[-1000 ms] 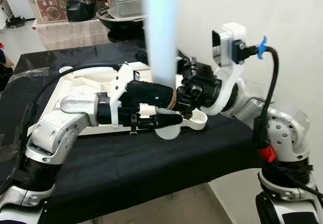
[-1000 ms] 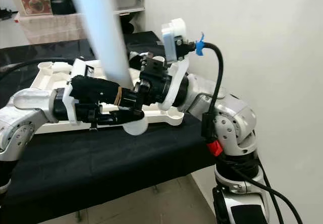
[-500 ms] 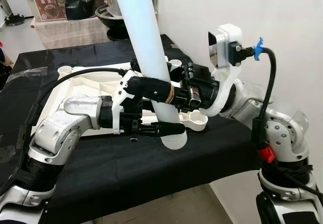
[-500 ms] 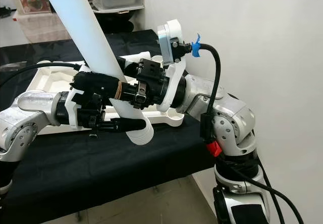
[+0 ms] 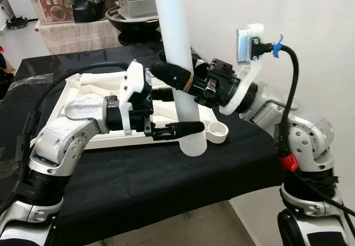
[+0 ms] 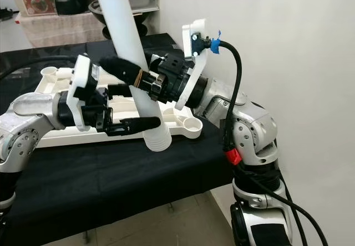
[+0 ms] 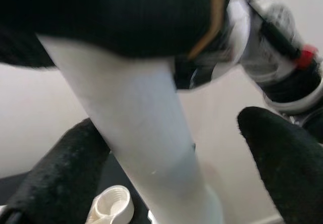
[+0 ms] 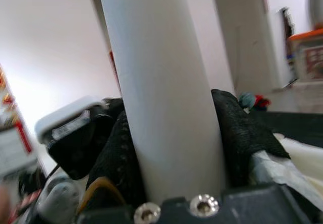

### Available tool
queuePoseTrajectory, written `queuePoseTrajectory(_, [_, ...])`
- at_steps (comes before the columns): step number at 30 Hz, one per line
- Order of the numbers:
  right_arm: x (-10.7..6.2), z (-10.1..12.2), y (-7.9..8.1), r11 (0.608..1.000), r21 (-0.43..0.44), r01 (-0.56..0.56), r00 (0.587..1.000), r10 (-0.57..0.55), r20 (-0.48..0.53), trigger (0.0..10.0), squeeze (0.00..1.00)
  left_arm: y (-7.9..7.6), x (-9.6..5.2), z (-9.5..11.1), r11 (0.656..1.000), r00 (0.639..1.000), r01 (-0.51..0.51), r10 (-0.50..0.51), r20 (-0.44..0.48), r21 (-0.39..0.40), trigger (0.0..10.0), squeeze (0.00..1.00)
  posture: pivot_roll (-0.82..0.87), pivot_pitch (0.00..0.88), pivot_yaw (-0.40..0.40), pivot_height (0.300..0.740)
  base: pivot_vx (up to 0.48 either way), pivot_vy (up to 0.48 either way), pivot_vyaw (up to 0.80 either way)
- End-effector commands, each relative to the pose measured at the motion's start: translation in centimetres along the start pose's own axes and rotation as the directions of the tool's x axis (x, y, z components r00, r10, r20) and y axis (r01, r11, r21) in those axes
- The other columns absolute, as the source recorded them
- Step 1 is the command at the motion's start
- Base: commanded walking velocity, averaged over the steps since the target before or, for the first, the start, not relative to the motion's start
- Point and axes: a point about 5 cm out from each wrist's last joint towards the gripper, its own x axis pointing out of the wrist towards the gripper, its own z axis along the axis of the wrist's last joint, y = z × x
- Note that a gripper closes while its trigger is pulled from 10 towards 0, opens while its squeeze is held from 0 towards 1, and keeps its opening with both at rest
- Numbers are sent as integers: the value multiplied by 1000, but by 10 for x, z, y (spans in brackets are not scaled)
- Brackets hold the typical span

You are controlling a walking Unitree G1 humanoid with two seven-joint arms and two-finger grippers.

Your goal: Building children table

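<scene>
The table leg (image 5: 178, 63) is held nearly upright above the cloth-covered table (image 5: 138, 174), in front of the tabletop (image 5: 83, 91), between the left gripper (image 5: 180, 104) and right gripper (image 5: 177, 77).

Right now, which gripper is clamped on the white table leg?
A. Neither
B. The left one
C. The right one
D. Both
C. The right gripper has its black fingers pressed on both sides of the white table leg, as the right wrist view confirms, while the left gripper stands open around the leg lower down, its fingers apart from it.
</scene>
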Motion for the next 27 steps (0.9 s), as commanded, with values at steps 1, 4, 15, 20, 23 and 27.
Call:
queuePoseTrajectory(1, [-2, 6, -11, 995, -25, 101, 994, -100, 39, 0, 0, 1, -6, 15, 1000, 997, -10, 11, 78, -11, 10000, 1000, -79, 44, -5, 740, 0, 0, 0])
queuePoseTrajectory(4, [-2, 6, -11, 995, -25, 101, 994, -100, 39, 0, 0, 1, -6, 15, 1000, 997, -10, 11, 78, -11, 10000, 1000, -79, 44, -5, 740, 0, 0, 0])
queuePoseTrajectory(15, [-25, -1, -57, 881, -137, 454, 890, -457, 10, 0, 0, 3, -50, 75, 995, 976, -49, 29, 217, 85, 10000, 1000, -60, 38, -12, 740, 0, 0, 0])
queuePoseTrajectory(20, [-20, -9, -37, 930, -210, 302, 948, -315, -34, 0, 0, 31, -51, 91, 962, 956, -216, 174, 236, 166, 10000, 1000, -61, 33, -5, 740, 0, 0, 0])
queuePoseTrajectory(23, [-18, -10, -28, 945, -226, 237, 967, -252, -43, 0, 0, 37, -49, 94, 957, 948, -241, 197, 249, 163, 10000, 1000, -61, 33, -5, 740, 0, 0, 0])
queuePoseTrajectory(27, [-11, -16, -12, 955, -264, 134, 985, -157, -67, 0, 0, 46, -30, 92, 979, 957, -178, 148, 249, 103, 10000, 0, -66, 27, -3, 740, 0, 0, 0])
